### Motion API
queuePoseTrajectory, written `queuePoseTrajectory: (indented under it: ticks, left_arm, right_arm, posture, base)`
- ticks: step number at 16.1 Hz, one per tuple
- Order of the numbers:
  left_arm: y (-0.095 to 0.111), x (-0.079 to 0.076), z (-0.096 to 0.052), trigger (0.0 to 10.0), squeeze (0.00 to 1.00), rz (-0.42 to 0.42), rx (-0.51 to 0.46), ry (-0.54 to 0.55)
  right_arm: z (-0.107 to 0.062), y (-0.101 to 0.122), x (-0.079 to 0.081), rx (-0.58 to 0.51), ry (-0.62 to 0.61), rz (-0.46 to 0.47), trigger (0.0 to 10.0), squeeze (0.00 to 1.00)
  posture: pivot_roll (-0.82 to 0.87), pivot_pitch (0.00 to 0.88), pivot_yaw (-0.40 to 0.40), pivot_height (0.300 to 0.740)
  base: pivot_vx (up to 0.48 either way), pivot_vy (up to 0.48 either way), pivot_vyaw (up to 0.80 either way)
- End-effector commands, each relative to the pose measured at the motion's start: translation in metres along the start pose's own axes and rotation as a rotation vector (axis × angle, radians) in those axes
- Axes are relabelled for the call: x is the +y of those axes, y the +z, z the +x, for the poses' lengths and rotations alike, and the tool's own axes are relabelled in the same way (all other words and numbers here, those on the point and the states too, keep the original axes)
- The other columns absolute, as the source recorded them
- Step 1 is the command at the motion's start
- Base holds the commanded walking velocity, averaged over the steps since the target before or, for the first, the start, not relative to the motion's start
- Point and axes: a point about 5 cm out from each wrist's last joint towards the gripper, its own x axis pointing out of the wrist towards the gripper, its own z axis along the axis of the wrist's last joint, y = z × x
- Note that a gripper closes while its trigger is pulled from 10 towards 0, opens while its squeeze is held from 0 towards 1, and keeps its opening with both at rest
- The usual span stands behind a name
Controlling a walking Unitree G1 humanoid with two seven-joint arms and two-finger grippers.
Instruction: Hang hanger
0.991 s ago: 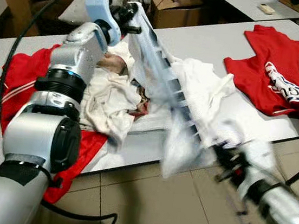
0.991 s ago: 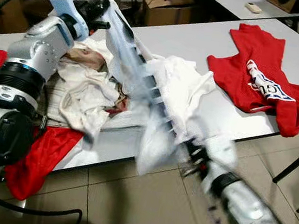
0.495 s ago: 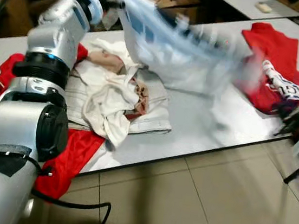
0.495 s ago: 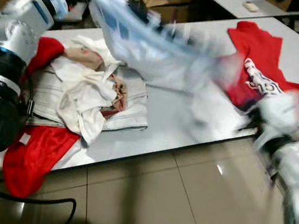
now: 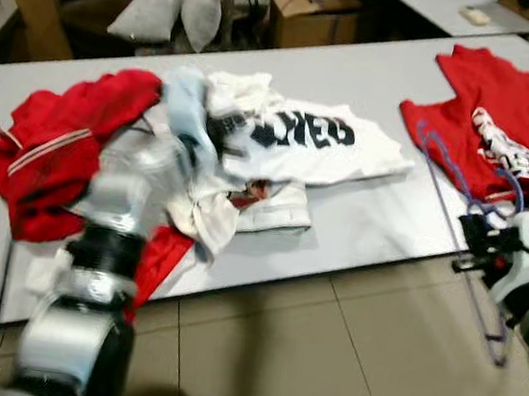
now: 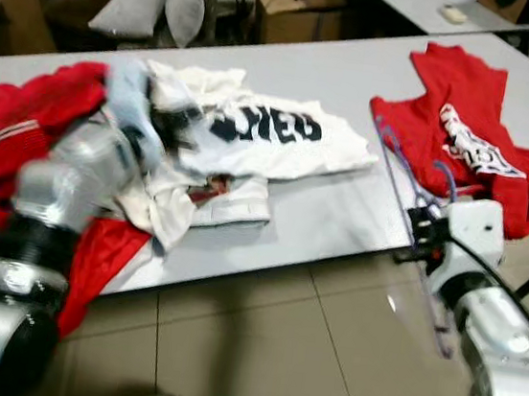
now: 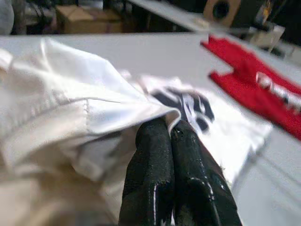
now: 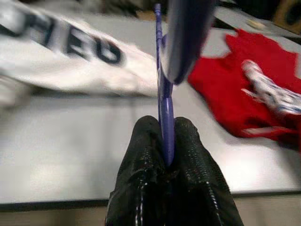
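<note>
**Right wrist view: hanger clamped, white shirt lying on the table**

In the right wrist view the purple hanger (image 8: 162,101) was seen pinched between the black fingers (image 8: 141,155) of the right gripper (image 8: 165,141), its thin frame running straight out along the finger line. In the head views the right gripper (image 5: 483,246) was found just off the front edge of the table (image 5: 367,230), near its right end, with the hanger's long axis slanting from above the red shirt (image 5: 489,139) down past the edge towards the floor. The hanger was thus carried by the right arm alone.

The left gripper (image 7: 170,136) was closed on a fold of plain white cloth over the white printed shirt (image 5: 301,140), which lay spread mid-table; the left arm was blurred. A red garment (image 5: 58,149) lay heaped at the left end beside crumpled white cloth.

No rail or hook could be made out, so the hanging place could not be judged. An open cardboard box (image 5: 311,15) stood behind the far edge; its contents could not be told.
</note>
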Motion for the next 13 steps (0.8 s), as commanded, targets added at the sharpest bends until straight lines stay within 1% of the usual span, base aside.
queuePoseTrajectory:
  ticks: [1, 2, 3, 4, 5, 6, 7, 8, 9, 10, 11, 12, 13]
  left_arm:
    - [0.017, -0.002, 0.0, 0.0, 0.0, 0.035, -0.043, 0.018]
    - [0.031, -0.005, 0.003, 0.0, 0.0, 0.052, -0.078, 0.018]
    - [0.04, -0.007, 0.005, 0.0, 0.0, 0.055, -0.103, 0.013]
    - [0.061, -0.013, 0.008, 0.0, 0.0, 0.035, -0.161, -0.004]
    - [0.081, -0.02, 0.007, 0.0, 0.0, -0.008, -0.22, -0.021]
    - [0.095, -0.022, 0.007, 0.0, 0.0, -0.052, -0.261, -0.024]
    - [0.109, -0.023, 0.007, 0.0, 0.0, -0.079, -0.293, -0.024]
    - [0.12, -0.025, 0.008, 0.0, 0.0, -0.096, -0.312, -0.039]
    - [0.127, -0.03, 0.009, 0.0, 0.0, -0.087, -0.319, -0.07]
    - [0.13, -0.036, 0.009, 0.0, 0.0, -0.073, -0.311, -0.104]
    - [0.13, -0.048, 0.011, 0.0, 0.0, -0.052, -0.29, -0.157]
    - [0.128, -0.055, 0.011, 0.0, 0.0, -0.042, -0.276, -0.183]
    - [0.127, -0.057, 0.011, 0.0, 0.0, -0.043, -0.27, -0.185]
  right_arm:
    - [-0.003, 0.011, 0.011, -0.061, 0.073, 0.001, 10.0, 0.0]
    - [-0.008, 0.018, 0.025, -0.114, 0.189, 0.01, 10.0, 0.0]
    - [-0.01, 0.02, 0.033, -0.128, 0.25, 0.016, 10.0, 0.0]
    - [-0.013, 0.022, 0.048, -0.141, 0.356, 0.017, 10.0, 0.0]
    - [-0.014, 0.023, 0.059, -0.149, 0.426, 0.024, 10.0, 0.0]
    - [-0.014, 0.024, 0.066, -0.149, 0.469, 0.034, 10.0, 0.0]
    - [-0.015, 0.024, 0.07, -0.143, 0.499, 0.035, 10.0, 0.0]
    - [-0.014, 0.024, 0.074, -0.138, 0.517, 0.033, 10.0, 0.0]
    - [-0.01, 0.022, 0.077, -0.132, 0.523, 0.029, 10.0, 0.0]
    - [-0.004, 0.021, 0.078, -0.125, 0.511, 0.022, 10.0, 0.0]
    - [0.013, 0.02, 0.079, -0.115, 0.447, 0.033, 10.0, 0.0]
    - [0.027, 0.021, 0.079, -0.112, 0.397, 0.061, 10.0, 0.0]
    - [0.032, 0.022, 0.08, -0.115, 0.388, 0.069, 10.0, 0.0]
  posture:
    - [0.03, 0.0, 0.118, 0.74]
    - [0.03, 0.0, 0.118, 0.74]
    - [0.04, 0.0, 0.118, 0.74]
    - [0.04, 0.0, 0.116, 0.74]
    - [0.04, 0.0, 0.112, 0.74]
    - [0.05, 0.0, 0.108, 0.74]
    - [0.05, 0.0, 0.107, 0.74]
    - [0.05, 0.0, 0.107, 0.74]
    - [0.05, 0.0, 0.108, 0.74]
    - [0.05, 0.0, 0.108, 0.74]
    - [0.05, 0.0, 0.112, 0.74]
    - [0.05, 0.0, 0.116, 0.74]
    - [0.05, 0.0, 0.116, 0.74]
  base:
    - [0.0, 0.0, 0.0]
    - [0.0, 0.0, 0.0]
    - [0.0, 0.0, 0.0]
    - [0.0, 0.0, 0.0]
    - [0.0, 0.0, 0.0]
    - [0.0, 0.0, 0.0]
    - [0.0, 0.0, 0.0]
    - [0.0, 0.0, 0.0]
    - [0.0, 0.0, 0.0]
    - [0.0, 0.0, 0.0]
    - [0.0, 0.0, 0.0]
    - [0.0, 0.0, 0.0]
    - [0.0, 0.0, 0.0]
